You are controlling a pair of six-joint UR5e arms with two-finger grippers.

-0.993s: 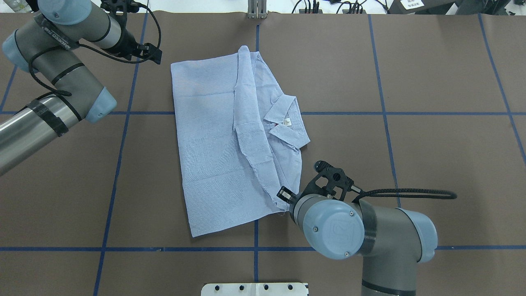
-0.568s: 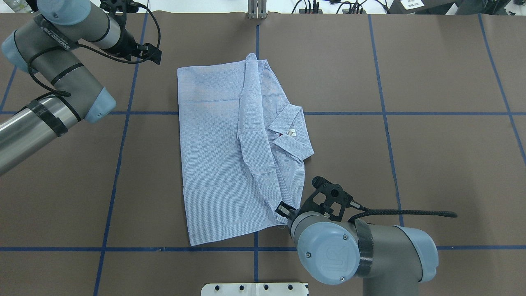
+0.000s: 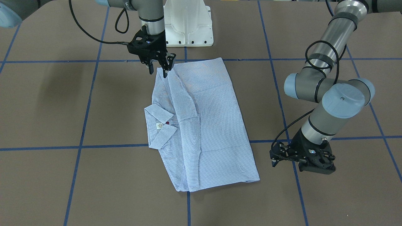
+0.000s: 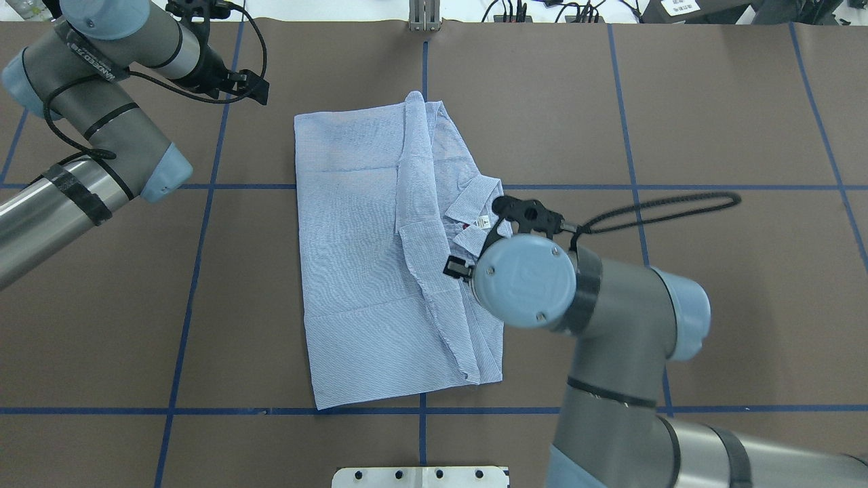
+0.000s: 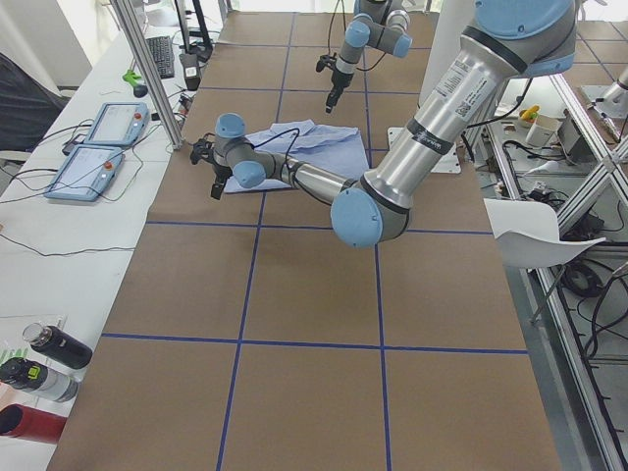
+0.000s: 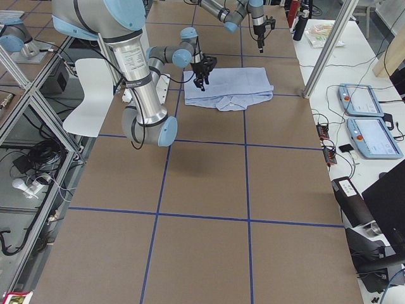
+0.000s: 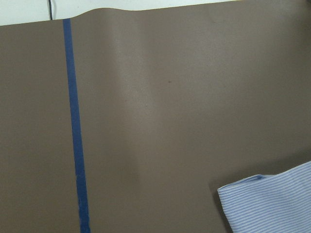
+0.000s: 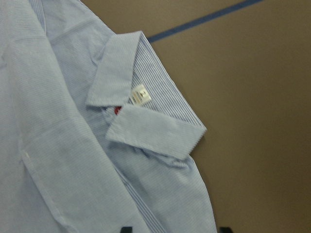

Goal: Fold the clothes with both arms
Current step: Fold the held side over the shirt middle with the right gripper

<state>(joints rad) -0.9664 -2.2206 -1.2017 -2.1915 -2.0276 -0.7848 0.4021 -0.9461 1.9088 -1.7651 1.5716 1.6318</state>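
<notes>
The light blue striped shirt [image 4: 366,271] lies folded flat on the brown table, collar and white neck label [image 4: 483,221] on its right side; the front view also shows the shirt [image 3: 210,125]. My right gripper [image 3: 158,70] is open, empty and raised above the shirt. In the right wrist view its fingertips [image 8: 126,229] stand apart over the shirt's right side. In the overhead view its own wrist mostly hides it. My left gripper [image 4: 258,91] hangs open and empty just off the shirt's far left corner [image 7: 272,204].
The white pedestal base [image 4: 420,476] sits at the table's near edge. Blue tape lines [image 4: 196,271] cross the brown table cover. Teach pendants [image 5: 98,147] and bottles [image 5: 49,353] lie on the side bench beyond the table's far edge.
My right gripper first dragged the shirt's near right corner toward the robot, then let go and rose toward the collar. The corner now lies flat. The left arm has not moved.
</notes>
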